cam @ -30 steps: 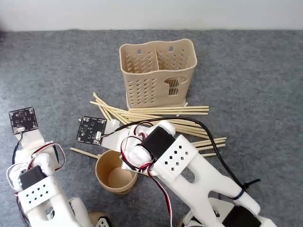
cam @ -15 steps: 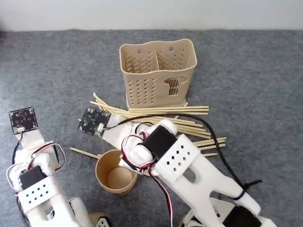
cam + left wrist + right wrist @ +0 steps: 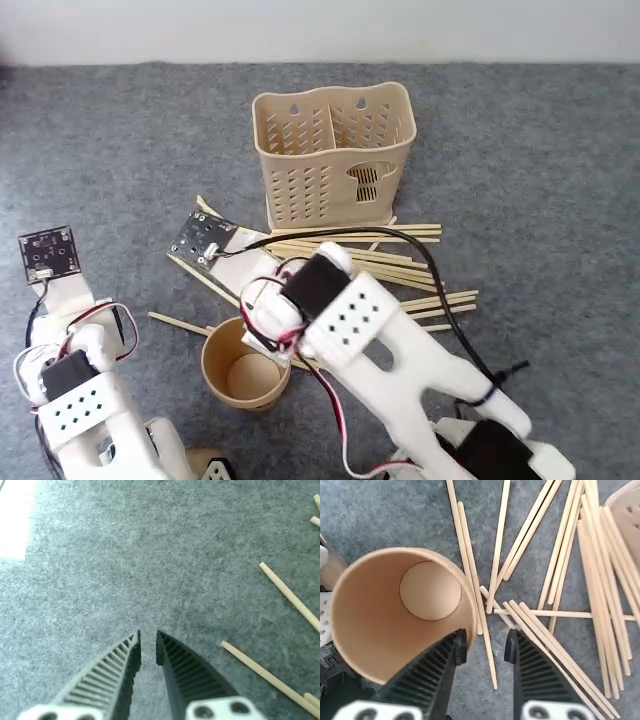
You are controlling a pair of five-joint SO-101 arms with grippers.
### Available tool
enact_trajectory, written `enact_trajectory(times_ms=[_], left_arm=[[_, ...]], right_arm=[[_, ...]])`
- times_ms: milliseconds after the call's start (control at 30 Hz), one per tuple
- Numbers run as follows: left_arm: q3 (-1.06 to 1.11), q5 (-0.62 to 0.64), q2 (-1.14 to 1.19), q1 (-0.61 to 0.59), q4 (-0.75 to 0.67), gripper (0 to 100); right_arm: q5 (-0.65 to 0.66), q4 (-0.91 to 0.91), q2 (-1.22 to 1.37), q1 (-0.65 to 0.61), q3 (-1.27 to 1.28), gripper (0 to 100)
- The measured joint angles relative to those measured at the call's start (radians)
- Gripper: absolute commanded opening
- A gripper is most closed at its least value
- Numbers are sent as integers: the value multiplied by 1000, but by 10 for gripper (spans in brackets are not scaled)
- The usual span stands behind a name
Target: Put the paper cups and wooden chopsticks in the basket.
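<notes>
- Right wrist view: my right hand (image 3: pixel 486 640) is apart, one finger at the cup (image 3: pixel 370 620) rim, above scattered chopsticks (image 3: pixel 597 590).
- Cup stands on the counter (image 3: pixel 540 150), at 7 o'clock from the basket (image 3: pixel 320 180).
- Left hand (image 3: pixel 148 639) is barely apart, above the counter.

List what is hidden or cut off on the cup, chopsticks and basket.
Chopsticks, high view: the right arm covers the pile's middle.
Basket, high view: its walls hide the compartment floors.
Basket, right wrist view: cut off by the edge.
Paper cup, right wrist view: the right gripper covers some rim.
</notes>
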Motion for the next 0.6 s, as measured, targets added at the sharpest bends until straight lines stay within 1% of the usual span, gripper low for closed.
enact_trajectory(times_ms=[67, 167, 233, 267, 433, 600], left_arm=[[20, 0, 0, 0, -21, 59], [23, 0, 0, 2, -31, 59], [23, 0, 0, 2, -32, 59], [23, 0, 0, 2, -32, 59], [23, 0, 0, 2, -32, 59], [23, 0, 0, 2, -32, 59]], right_arm=[[-6, 0, 32, 0, 0, 116], [-6, 0, 51, 0, 0, 0], [-6, 0, 51, -2, 0, 24], [-5, 0, 51, -2, 0, 7], [55, 3, -5, -2, 0, 9], [81, 40, -110, 0, -2, 9]])
